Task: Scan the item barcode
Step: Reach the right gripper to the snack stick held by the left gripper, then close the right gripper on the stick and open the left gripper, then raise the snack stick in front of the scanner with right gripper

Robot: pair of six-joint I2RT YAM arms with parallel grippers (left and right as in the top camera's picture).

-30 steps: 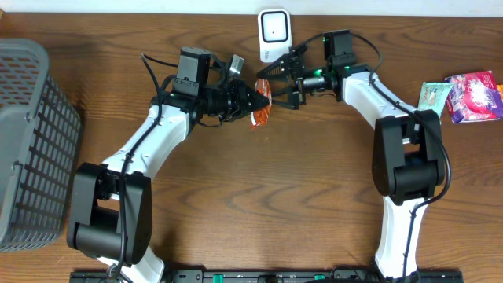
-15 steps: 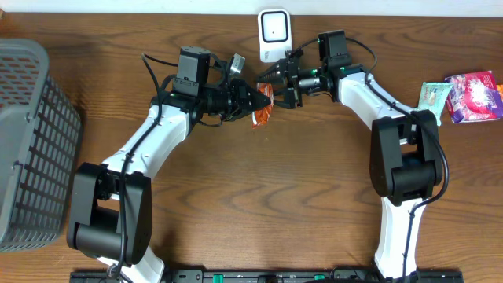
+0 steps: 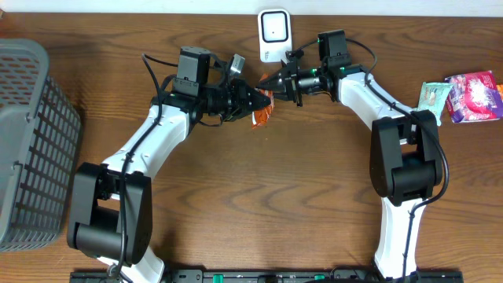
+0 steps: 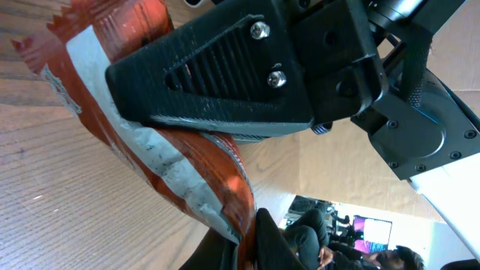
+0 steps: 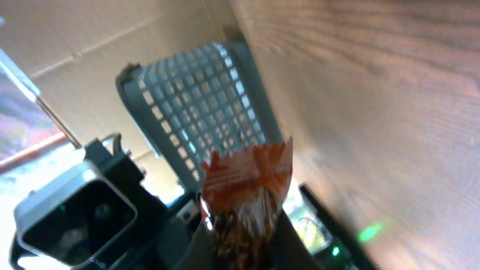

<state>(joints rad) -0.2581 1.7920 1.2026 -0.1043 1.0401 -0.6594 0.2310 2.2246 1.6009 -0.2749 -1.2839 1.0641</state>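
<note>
While left end effector [image 3: 255, 99] and right end effector [image 3: 271, 83] each clamp the red packet [image 3: 262, 116] | held above tabletop [image 3: 314, 196], near scanner [image 3: 274, 33] | risk: opposing pulls could tear or crumple it, spoiling the scan

A dark brown wooden worktop [image 3: 275, 204] with strong grain fills the overhead view, evenly lit and carrying only soft shadows. A pale strip of wall [image 3: 157, 5] runs along its far edge. The wrist views show plain beige panels [image 4: 330, 172] rising beside the worktop, and past their edge a dimmer room with a glowing screen [image 4: 371, 226].
</note>
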